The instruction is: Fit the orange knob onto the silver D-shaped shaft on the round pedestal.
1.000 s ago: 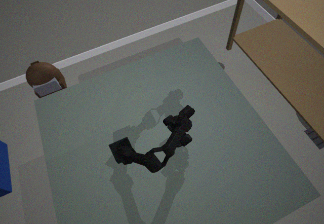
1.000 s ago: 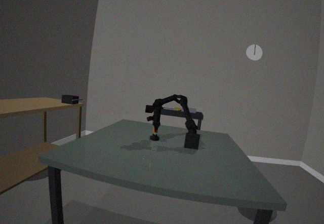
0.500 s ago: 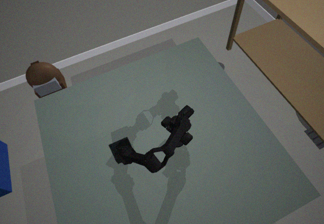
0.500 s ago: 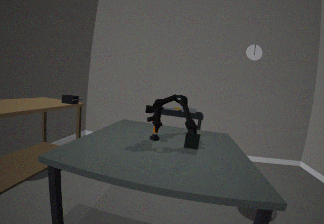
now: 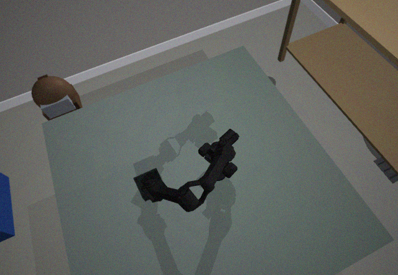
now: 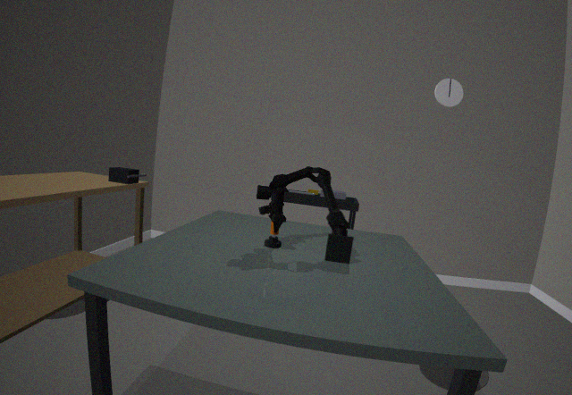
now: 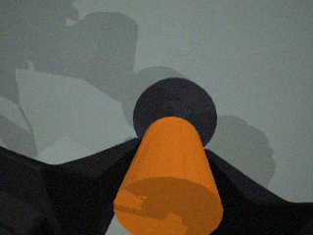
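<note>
Orange knob gripped above the round pedestal

From where I stand, the black gripper (image 5: 217, 159) (image 6: 275, 229) (image 7: 171, 149) points down over the grey-green counter (image 5: 289, 185) (image 6: 346, 305) (image 7: 254, 59), its jaws closed on the orange knob (image 6: 272, 228) (image 7: 171, 152). The wrist view has dark fingers on both sides of the knob, which sits between them with its broad end towards the camera and its narrower end over the dark round pedestal (image 6: 273, 244) (image 7: 175, 95). The knob covers part of the pedestal there. The shaft and the flat side of the hole are hidden in that close view, so their alignment can't be judged.

In the exterior view, the pedestal stands inward from the counter's left edge, closer to the far edge than to the near one. The knob is just above its dark body; whether it touches the shaft is too small to tell. The arm's base (image 6: 339, 248) (image 5: 140, 179) stands to the right of the pedestal.

Seen from the top, a blue box-like object (image 5: 4, 208) lies beyond the counter's left edge, cut off by the frame; what it may contain can't be seen. A rounded brown object with a grey panel (image 5: 51, 92) is by the upper left corner. A wooden shelf unit (image 5: 290, 21) (image 6: 139, 215) runs along the right edge, and in the exterior view a dark box (image 6: 123, 175) rests on its top, contents hidden.
</note>
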You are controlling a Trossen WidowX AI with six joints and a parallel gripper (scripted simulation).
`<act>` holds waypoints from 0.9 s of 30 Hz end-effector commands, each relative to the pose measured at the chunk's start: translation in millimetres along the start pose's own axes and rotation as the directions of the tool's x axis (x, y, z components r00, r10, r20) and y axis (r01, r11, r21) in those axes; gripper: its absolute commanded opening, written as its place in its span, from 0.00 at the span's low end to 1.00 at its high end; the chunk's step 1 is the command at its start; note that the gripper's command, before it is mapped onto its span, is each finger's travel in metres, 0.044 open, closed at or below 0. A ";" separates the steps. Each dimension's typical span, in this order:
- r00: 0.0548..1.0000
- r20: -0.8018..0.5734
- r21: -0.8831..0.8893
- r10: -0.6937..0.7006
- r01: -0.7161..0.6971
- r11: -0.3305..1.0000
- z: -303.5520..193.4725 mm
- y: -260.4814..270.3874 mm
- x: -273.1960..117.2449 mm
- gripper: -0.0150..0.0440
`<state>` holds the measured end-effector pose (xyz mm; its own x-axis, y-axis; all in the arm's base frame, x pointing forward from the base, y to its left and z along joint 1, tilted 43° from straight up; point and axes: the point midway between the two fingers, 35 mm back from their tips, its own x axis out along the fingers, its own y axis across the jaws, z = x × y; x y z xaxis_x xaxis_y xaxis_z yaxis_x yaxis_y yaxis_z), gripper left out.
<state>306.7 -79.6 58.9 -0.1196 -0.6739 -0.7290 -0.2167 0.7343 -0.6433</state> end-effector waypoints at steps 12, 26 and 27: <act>1.000 0.008 0.000 0.001 -0.001 1.000 4.6 -3.1 2.2 0.25; 1.000 0.008 -0.025 0.002 -0.001 1.000 3.9 -2.0 -2.8 0.25; 1.000 0.008 -0.053 0.002 -0.001 0.999 3.7 -1.9 -2.9 0.25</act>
<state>309.4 -80.9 59.0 -0.1189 -0.6727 -0.7303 -0.2304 0.7341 -0.6387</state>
